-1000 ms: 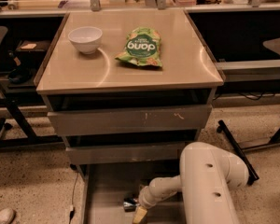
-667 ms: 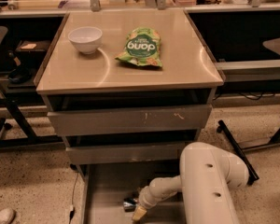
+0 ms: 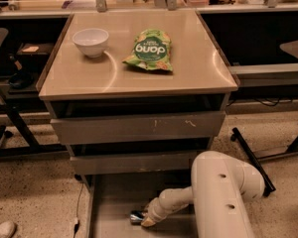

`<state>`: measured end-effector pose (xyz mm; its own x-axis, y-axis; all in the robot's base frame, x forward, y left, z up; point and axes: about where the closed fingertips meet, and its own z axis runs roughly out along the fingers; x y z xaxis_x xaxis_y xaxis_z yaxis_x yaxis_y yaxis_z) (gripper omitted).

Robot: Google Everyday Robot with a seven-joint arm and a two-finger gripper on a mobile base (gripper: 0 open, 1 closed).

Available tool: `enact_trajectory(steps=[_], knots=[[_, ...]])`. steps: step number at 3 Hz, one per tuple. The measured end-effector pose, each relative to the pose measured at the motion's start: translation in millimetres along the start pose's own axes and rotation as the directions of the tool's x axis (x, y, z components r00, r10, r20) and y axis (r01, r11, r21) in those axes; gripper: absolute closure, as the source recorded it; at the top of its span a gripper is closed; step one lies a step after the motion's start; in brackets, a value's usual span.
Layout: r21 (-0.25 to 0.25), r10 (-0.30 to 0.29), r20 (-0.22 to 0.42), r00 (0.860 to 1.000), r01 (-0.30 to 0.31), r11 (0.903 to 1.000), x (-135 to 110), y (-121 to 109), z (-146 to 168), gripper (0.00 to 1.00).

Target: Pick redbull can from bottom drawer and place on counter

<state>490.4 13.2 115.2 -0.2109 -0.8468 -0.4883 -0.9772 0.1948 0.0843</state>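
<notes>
The redbull can [image 3: 136, 217] lies on its side on the grey floor of the open bottom drawer [image 3: 111, 197], near the frame's lower edge; only its shiny left end shows. My white arm reaches down into the drawer from the right, and my gripper [image 3: 148, 219] is right at the can's right end. The counter [image 3: 139, 76] is the glossy beige top of the cabinet above, well above the gripper.
A white bowl [image 3: 91, 41] and a green snack bag [image 3: 150, 50] sit on the counter. The two upper drawers [image 3: 136, 128] stand slightly out over the bottom one. A cluttered bench runs behind; chair legs [image 3: 251, 152] stand at right, a stand at left.
</notes>
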Motion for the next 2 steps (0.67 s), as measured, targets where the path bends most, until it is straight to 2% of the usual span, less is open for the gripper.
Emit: enact_trajectory(steps=[1,2], knots=[[-0.015,0.026,0.020,0.999,-0.025,0.9996,0.1,4.8,-5.9,0.88],[-0.015,0.083,0.089,0.993,-0.082,0.9965,-9.1,16.6,-41.4,1.00]])
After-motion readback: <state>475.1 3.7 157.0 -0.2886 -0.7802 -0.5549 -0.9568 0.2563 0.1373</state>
